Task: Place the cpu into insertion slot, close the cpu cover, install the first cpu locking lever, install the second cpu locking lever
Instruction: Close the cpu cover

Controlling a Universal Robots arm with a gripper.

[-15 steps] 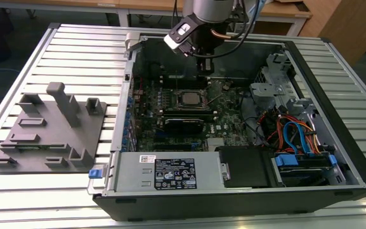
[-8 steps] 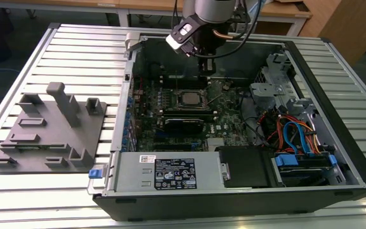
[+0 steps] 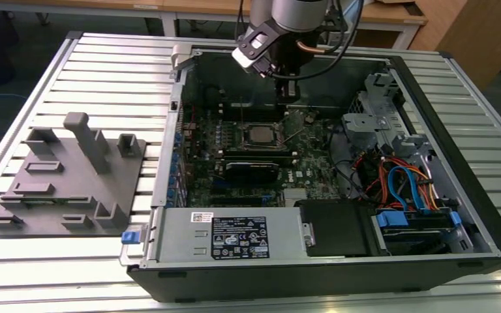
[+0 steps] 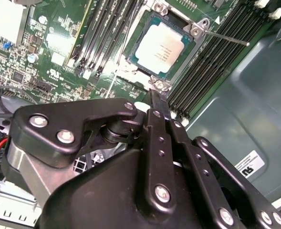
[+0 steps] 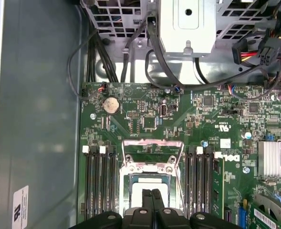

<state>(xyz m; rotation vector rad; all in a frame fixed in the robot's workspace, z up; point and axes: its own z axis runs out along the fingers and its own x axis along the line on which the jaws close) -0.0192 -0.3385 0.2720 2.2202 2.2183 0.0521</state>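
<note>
The cpu, a square silver chip, lies in the insertion slot on the green board, and in the exterior view the cpu sits mid-case. The cpu cover, a thin metal frame with a window, stands tilted open from its hinge on the socket's drive-cage side. A thin lever rod sticks out over the memory slots. My gripper is shut with nothing in it, its black fingers pressed together just above the hinge edge of the socket. It reaches down into the case as the gripper.
Long black memory slots flank the socket on both sides. A metal drive cage and coloured cables fill the exterior view's right. The case wall rises close by. A grey fixture sits on the slatted table.
</note>
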